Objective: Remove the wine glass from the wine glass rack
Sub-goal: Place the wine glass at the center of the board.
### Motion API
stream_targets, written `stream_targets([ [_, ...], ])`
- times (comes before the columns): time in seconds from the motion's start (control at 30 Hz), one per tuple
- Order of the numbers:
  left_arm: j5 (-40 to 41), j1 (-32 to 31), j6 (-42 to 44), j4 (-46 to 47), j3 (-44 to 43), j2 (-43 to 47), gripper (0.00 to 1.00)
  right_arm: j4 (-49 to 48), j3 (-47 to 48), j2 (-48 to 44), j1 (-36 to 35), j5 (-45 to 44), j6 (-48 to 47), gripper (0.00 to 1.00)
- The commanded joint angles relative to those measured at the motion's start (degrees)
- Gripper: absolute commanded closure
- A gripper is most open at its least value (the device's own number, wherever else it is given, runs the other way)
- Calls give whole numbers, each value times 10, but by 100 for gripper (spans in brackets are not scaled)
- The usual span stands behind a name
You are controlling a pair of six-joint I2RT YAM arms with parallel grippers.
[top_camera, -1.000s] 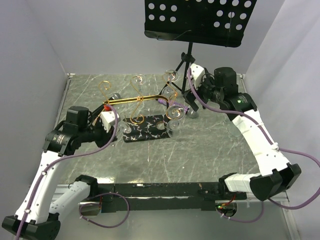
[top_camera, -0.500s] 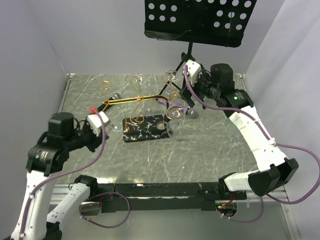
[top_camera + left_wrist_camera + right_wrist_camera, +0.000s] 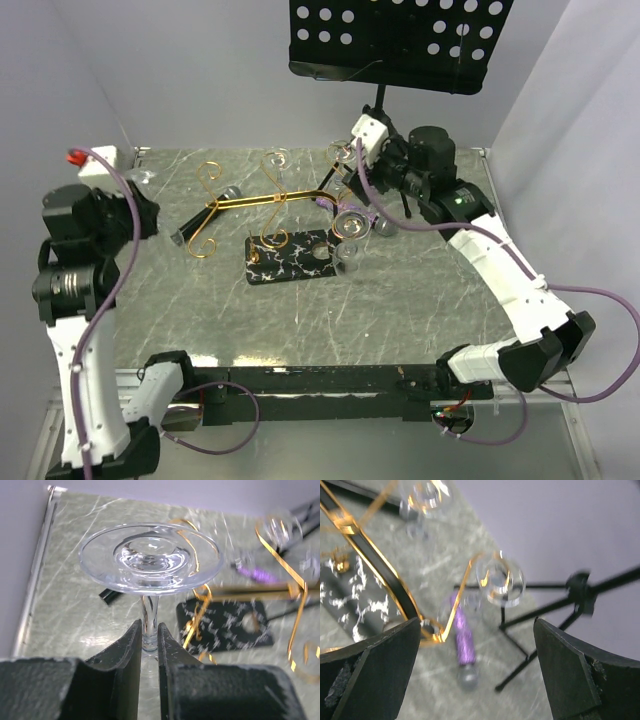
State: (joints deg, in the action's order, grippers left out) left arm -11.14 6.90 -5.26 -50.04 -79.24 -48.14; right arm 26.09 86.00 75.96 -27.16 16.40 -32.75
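The gold wine glass rack stands on its black veined base; it also shows in the left wrist view. My left gripper is raised at the far left, clear of the rack. In the left wrist view it is shut on the stem of a clear wine glass, whose round foot faces the camera. My right gripper is open above the rack's right arm. In the right wrist view it is open and empty, with a hanging glass on a gold arm beyond it.
A black tripod music stand stands at the back right, its legs close to my right gripper. A purple object lies under the rack's right arm. More glasses hang on the rack. A small black piece lies left of the base.
My left arm has lifted and pulled back to the left with the glass in its grip, away from the rack. My right gripper has moved a little up and toward the back.
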Motion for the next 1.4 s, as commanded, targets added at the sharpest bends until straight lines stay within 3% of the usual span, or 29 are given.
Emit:
stream_targets([
  [0.0,-30,66,-160,57,-63,-48,99,-146,-25,-34,-54,-12,-31,0],
  [0.17,-207,167,-237,41,-100,-105,99,-212,-53,-34,-144,-2,-78,0],
  [0.4,-362,218,-287,61,-113,-144,99,-286,-100,-19,-214,-4,-115,0],
  [0.57,-478,231,-391,167,-60,-150,99,-361,-138,-5,-260,-11,-170,0],
  [0.77,-518,234,-463,203,-52,-182,99,-487,-162,48,-308,-37,-263,0],
  [1.13,-511,233,-478,153,-81,-219,99,-671,-124,198,-349,-78,-390,0],
  [1.37,-512,225,-497,148,-70,-239,99,-706,-54,282,-365,-86,-433,0],
])
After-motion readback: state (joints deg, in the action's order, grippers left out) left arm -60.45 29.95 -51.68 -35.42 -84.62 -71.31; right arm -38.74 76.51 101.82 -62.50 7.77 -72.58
